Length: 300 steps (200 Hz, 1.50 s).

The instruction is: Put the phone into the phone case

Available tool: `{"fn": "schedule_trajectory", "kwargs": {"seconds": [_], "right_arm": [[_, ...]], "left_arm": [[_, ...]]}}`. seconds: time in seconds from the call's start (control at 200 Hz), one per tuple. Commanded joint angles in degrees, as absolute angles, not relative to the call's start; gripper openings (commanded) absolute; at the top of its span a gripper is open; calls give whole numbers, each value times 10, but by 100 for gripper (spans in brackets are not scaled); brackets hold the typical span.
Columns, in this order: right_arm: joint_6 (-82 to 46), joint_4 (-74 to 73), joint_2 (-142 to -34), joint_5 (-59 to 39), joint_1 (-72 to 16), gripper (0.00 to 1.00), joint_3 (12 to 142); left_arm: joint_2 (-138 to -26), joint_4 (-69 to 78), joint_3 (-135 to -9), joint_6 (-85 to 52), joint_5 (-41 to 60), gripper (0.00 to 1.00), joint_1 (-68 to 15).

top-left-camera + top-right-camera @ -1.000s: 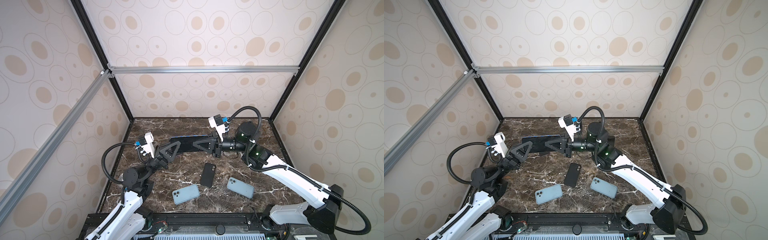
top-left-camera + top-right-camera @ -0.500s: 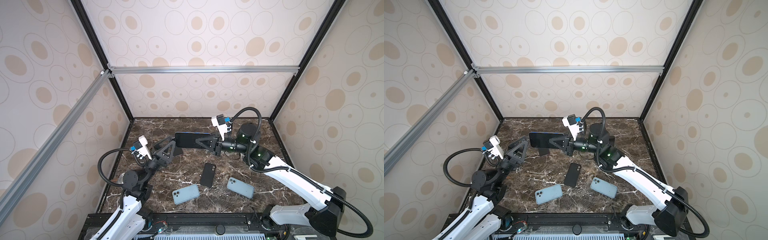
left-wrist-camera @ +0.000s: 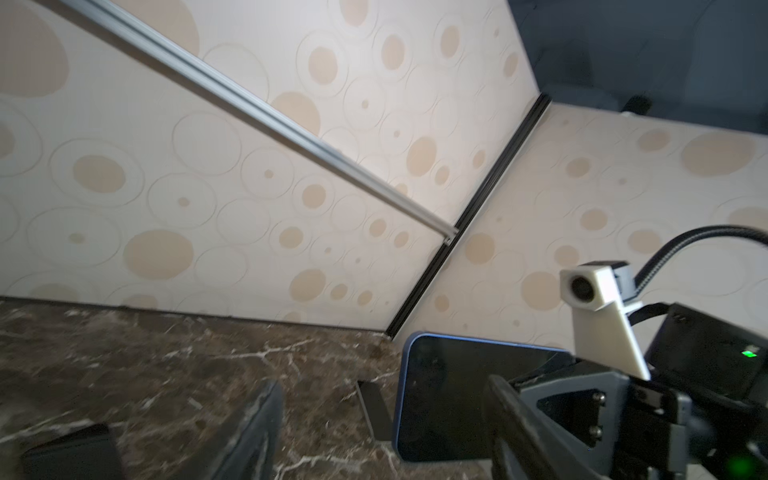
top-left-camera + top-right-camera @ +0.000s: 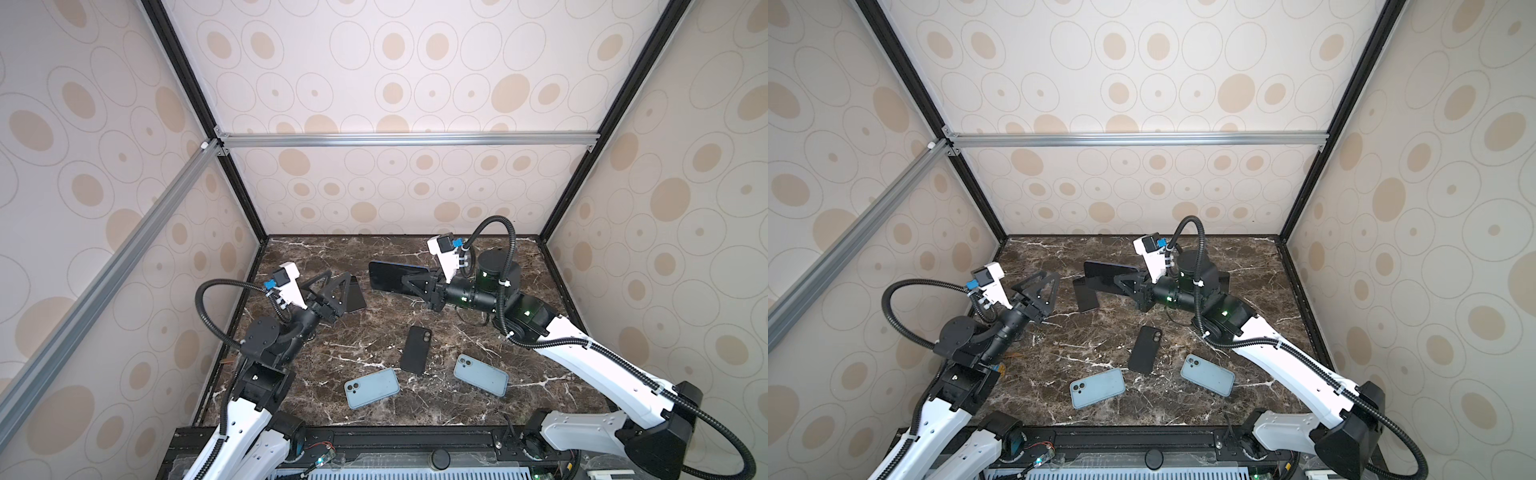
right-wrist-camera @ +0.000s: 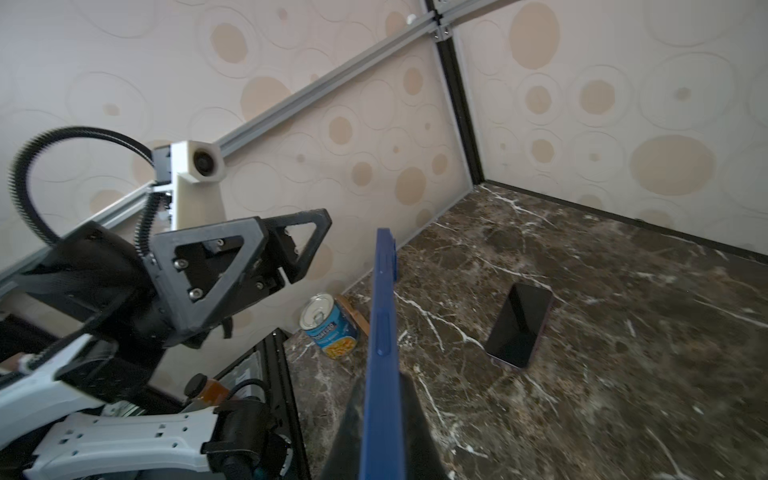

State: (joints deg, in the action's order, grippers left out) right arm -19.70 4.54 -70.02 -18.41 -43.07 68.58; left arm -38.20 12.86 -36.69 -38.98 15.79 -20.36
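Observation:
A blue phone (image 4: 392, 276) with a dark screen hangs above the back of the marble table, one short end clamped in my right gripper (image 4: 406, 284), which is shut on it. The right wrist view shows the phone (image 5: 382, 316) edge-on between the fingers. My left gripper (image 4: 338, 276) stands open and empty to the phone's left, apart from it; in its wrist view the phone (image 3: 444, 395) lies ahead, beside one finger (image 3: 507, 411). A black phone case (image 4: 415, 349) lies at the table's middle. Two light-blue cases (image 4: 372, 387) (image 4: 481, 375) lie nearer the front.
A second dark-screened phone (image 4: 356, 296) lies flat on the table below the left gripper; the right wrist view shows it too (image 5: 519, 324). A tin can (image 5: 330, 324) lies by the left wall near the left arm's base. Patterned walls enclose the table (image 4: 519, 266).
My left gripper has let go of the blue phone, opened, and drawn back to the left. The right gripper keeps the phone and has shifted it slightly right.

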Motion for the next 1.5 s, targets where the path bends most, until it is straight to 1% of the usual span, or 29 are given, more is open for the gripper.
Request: {"fn": "schedule_trajectory", "kwargs": {"seconds": [0.0, 0.05, 0.155, 0.2, 0.315, 0.395, 0.475, 0.585, 0.7, 0.82, 0.91, 0.99, 1.225, 1.495], "right_arm": [[-179, 108, -683, -86, -430, 0, 697], [-176, 115, -684, -90, -429, 0, 693], [-167, 131, -695, -107, -428, 0, 695], [-164, 138, -699, -111, -428, 0, 697], [-157, 143, -704, -113, -428, 0, 694], [-153, 143, -697, -104, -428, 0, 686], [-147, 137, -683, -89, -428, 0, 668], [-143, 136, -669, -69, -424, 0, 650], [-141, 139, -663, -68, -418, 0, 639], [-142, 136, -660, -67, -414, 0, 629], [-143, 136, -658, -68, -412, 0, 625], [-144, 139, -653, -67, -412, 0, 621], [-137, 163, -622, -44, -410, 0, 613], [-140, 176, -606, -34, -410, 0, 607]], "left_arm": [[-420, -108, -341, -354, 236, 82, -207], [-442, -152, -325, -348, 265, 80, -213], [-481, -239, -319, -350, 252, 75, -247], [-491, -240, -320, -357, 263, 72, -269], [-502, -224, -291, -402, 266, 69, -301], [-514, -223, -270, -431, 245, 69, -322], [-517, -191, -239, -484, 237, 68, -339], [-506, -95, -189, -564, 240, 68, -368], [-521, -34, -165, -606, 236, 67, -388], [-566, -4, -165, -608, 230, 68, -401], [-588, 13, -167, -610, 207, 68, -402], [-594, 41, -163, -620, 181, 67, -401], [-604, 54, -166, -609, 83, 66, -400], [-712, 94, -213, -540, 81, 65, -393]]}}
